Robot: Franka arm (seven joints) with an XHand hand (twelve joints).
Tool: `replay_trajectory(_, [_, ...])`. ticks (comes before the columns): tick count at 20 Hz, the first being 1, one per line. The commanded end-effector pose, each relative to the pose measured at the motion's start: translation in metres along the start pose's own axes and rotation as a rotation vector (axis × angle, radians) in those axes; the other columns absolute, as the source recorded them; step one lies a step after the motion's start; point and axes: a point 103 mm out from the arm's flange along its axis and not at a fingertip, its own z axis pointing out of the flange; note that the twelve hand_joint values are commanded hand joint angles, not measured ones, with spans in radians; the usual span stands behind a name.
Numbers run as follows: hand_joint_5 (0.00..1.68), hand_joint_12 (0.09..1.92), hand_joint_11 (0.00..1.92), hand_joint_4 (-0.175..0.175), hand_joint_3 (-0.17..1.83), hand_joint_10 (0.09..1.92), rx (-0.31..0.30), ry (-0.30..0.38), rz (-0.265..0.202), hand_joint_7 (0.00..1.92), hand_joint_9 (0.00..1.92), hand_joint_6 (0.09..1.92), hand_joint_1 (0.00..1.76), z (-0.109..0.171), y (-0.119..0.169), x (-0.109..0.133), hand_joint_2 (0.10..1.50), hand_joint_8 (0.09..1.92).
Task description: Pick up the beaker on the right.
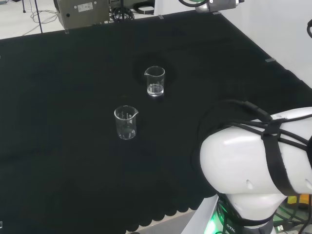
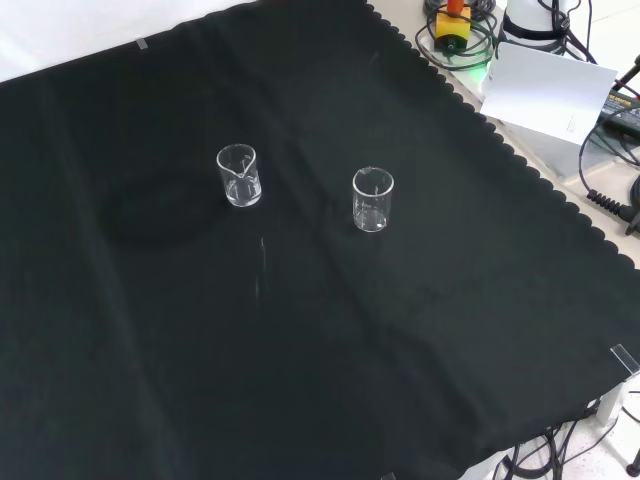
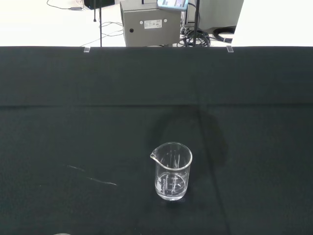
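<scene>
1. The hand's fingers cannot be judged here; I cannot tell if they are spread or curled.
2. In the wrist view one beaker [image 3: 171, 171] stands upright straight ahead, so the hand seems to face it from a distance.
3. In the head view two beakers stand near the middle of the counter [image 1: 58, 161]: the right beaker [image 1: 155, 81] lies closer to the far edge, the other beaker [image 1: 126, 123] closer to the near edge.
4. The right beaker holds some clear liquid; the other looks empty.
</scene>
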Motion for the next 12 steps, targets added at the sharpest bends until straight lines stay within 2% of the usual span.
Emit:
replay_trajectory(1, [0.33, 1.32, 0.02, -0.024, 0.48, 0.61, -0.009, -0.002, -0.001, 0.05, 0.18, 0.09, 0.17, 0.0006, 0.0002, -0.0016, 1.09, 0.53])
replay_trajectory(2, [0.32, 1.31, 0.01, -0.023, 0.43, 0.62, -0.006, 0.002, -0.002, 0.03, 0.15, 0.09, 0.09, 0.0011, 0.0006, -0.0021, 1.17, 0.51])
replay_trajectory(4, [0.30, 1.30, 0.00, -0.023, 0.39, 0.63, -0.002, 0.010, -0.001, 0.01, 0.12, 0.09, 0.03, 0.0014, 0.0013, -0.0034, 1.23, 0.50])
replay_trajectory(12, [0.30, 1.30, 0.00, -0.023, 0.34, 0.64, 0.006, -0.001, 0.020, 0.00, 0.11, 0.09, 0.02, 0.0070, 0.0043, -0.0094, 1.27, 0.50])
